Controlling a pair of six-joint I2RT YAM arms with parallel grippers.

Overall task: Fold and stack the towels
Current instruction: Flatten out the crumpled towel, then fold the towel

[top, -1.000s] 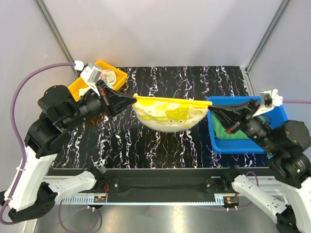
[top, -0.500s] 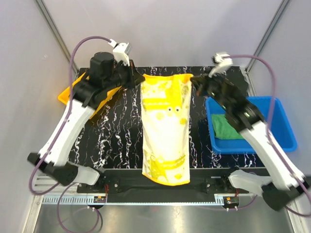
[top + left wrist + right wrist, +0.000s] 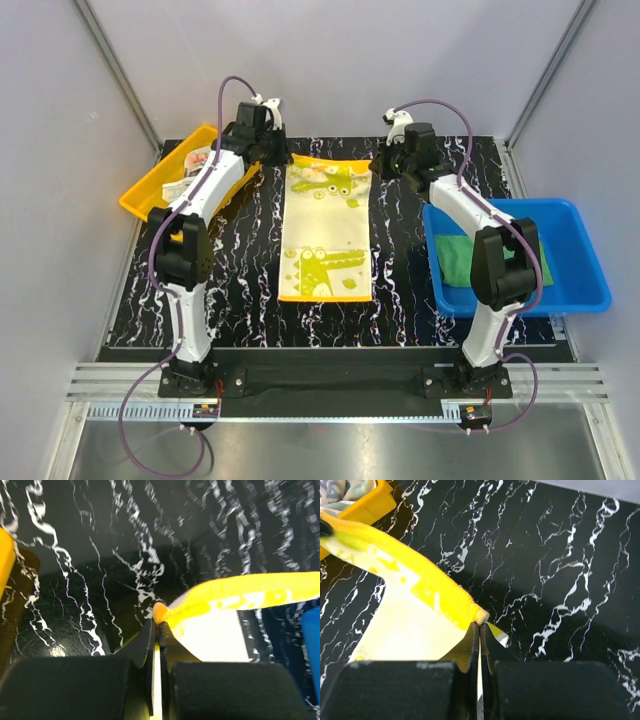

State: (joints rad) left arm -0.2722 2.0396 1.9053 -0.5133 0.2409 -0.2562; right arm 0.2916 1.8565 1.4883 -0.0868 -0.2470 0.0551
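The yellow towel (image 3: 326,228) with green crocodile prints lies with only its near part spread flat, lengthwise, in the middle of the black marbled table. My left gripper (image 3: 281,160) is shut on its far left corner (image 3: 161,613). My right gripper (image 3: 379,165) is shut on its far right corner (image 3: 481,616). Both arms reach to the table's back. The far hem (image 3: 240,592) is stretched between the grippers well above the table. The green towel (image 3: 462,262) lies in the blue bin (image 3: 590,290). The white and teal towel (image 3: 198,165) lies crumpled in the yellow tray (image 3: 150,185).
The yellow tray stands at the back left, close to my left arm. The blue bin stands at the right, beside my right arm. Grey walls close in the back and sides.
Both arms have swung from near the front to the table's back, carrying the yellow towel. It hung bunched between the grippers and now lies with only its near part flat on the table.
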